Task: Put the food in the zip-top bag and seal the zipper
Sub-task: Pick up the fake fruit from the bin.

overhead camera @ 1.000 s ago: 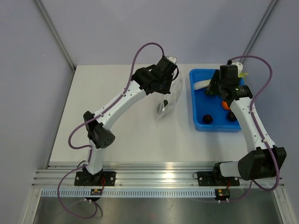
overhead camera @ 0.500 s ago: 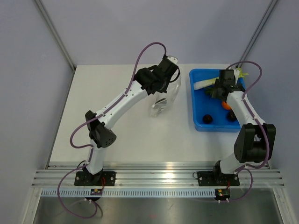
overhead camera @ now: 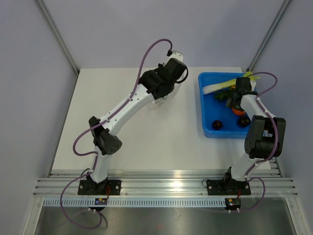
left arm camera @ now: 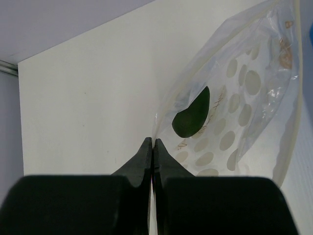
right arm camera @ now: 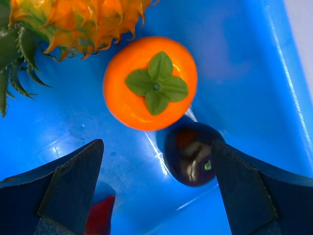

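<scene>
My left hand (left arm camera: pixel 153 142) has its two fingers pressed together with no gap, and the thin edge of the zip-top bag (left arm camera: pixel 244 112) is pinched between their tips. From there the clear, crinkly bag fans out to the right over the white table (left arm camera: pixel 83 98). Pale round spots are printed on its film. One dark green piece (left arm camera: pixel 192 113) shows through the plastic, inside the bag and close to where I grip it. In the overhead view this hand sits near the far middle of the table, just left of the blue bin (overhead camera: pixel 203 115), and my arm covers nearly all of the bag.

My right hand (right arm camera: pixel 156 147) is down inside the blue bin with its fingers wide apart and nothing between them. Just ahead of the fingertips lies the round orange piece (right arm camera: pixel 149 83), with a small green four-leaf cap on top. A dark, glossy round piece (right arm camera: pixel 190 152) touches its lower right side and lies close to the inner face of my right finger (right arm camera: pixel 239 191). The bumpy orange pineapple (right arm camera: pixel 73 24) fills the top left corner of this view, with its green leaves trailing down the left edge, and it lies just beside the orange piece. Something small and red (right arm camera: pixel 100 215) peeks out by my left finger, but I cannot tell what it is.

From above, another dark ball (overhead camera: pixel 217 125) rests in the near left corner of the bin, apart from the rest, and a long white and green piece (overhead camera: pixel 220 87) lies along the far side.
</scene>
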